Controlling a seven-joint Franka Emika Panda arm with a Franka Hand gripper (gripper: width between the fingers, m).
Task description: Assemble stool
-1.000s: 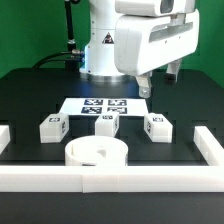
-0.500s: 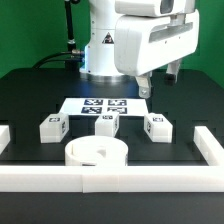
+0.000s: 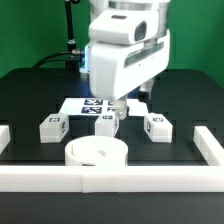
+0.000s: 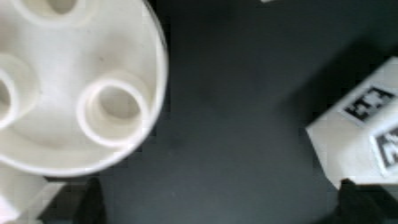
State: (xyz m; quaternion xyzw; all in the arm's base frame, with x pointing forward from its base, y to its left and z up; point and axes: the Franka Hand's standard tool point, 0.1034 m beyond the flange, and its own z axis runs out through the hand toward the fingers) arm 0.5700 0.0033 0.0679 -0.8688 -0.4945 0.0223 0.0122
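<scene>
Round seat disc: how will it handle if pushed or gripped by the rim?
The seat looks like thick moulded plastic, so probably stiff. It lies flat and wide, so a push should slide it rather than tip or roll it. Its smooth curved rim may slip in a two-finger pinch; the holes might give better purchase.

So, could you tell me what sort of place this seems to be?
Probably a robotics lab bench: a black table fenced by white border rails, a tagged marker board lying on it, and a robot arm above tagged stool legs.
</scene>
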